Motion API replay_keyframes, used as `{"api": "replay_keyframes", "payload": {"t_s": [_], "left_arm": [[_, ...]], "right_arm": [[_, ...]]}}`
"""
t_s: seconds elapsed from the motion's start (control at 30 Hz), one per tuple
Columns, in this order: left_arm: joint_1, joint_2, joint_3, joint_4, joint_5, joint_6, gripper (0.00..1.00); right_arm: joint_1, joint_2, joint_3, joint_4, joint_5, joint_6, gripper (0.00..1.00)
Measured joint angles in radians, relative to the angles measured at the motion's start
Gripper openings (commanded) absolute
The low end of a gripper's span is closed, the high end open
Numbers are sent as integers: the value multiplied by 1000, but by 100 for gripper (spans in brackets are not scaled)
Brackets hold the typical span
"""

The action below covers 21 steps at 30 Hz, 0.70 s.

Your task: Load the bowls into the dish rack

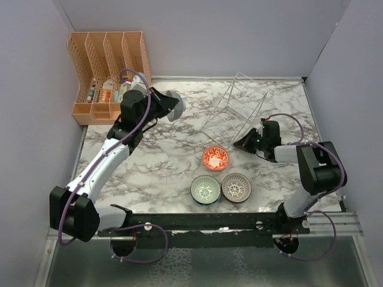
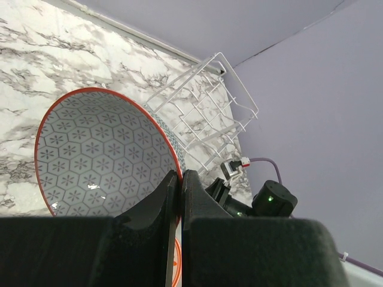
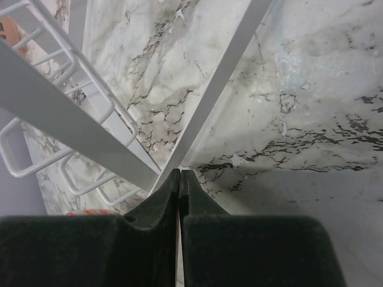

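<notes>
My left gripper (image 2: 181, 173) is shut on the rim of a red-rimmed bowl (image 2: 102, 155) with a pale hexagon pattern inside. It holds this bowl (image 1: 175, 106) in the air, left of the white wire dish rack (image 1: 235, 110). Three more bowls sit on the marble in front of the rack: an orange-red one (image 1: 215, 158), a teal one (image 1: 204, 189) and a brown-grey one (image 1: 236, 187). My right gripper (image 1: 245, 142) is shut, low at the rack's near right corner. In the right wrist view its tips (image 3: 179, 173) meet where two rack wires (image 3: 72, 113) converge; whether a wire is pinched does not show.
An orange slotted file organizer (image 1: 111, 72) with small items stands at the back left corner. Lilac walls close in the marble table (image 1: 161, 161) on three sides. The right arm's elbow (image 1: 320, 167) rests near the table's right edge.
</notes>
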Motion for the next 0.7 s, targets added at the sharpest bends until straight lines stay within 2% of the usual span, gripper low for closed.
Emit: {"api": "replay_keyframes", "payload": {"t_s": [0.33, 0.7], "left_arm": [[14, -18, -9, -4, 0, 4, 0], [31, -26, -15, -5, 0, 14, 0]], "right_arm": [[28, 79, 21, 57, 0, 60, 1], [95, 219, 159, 114, -4, 107, 1]]}}
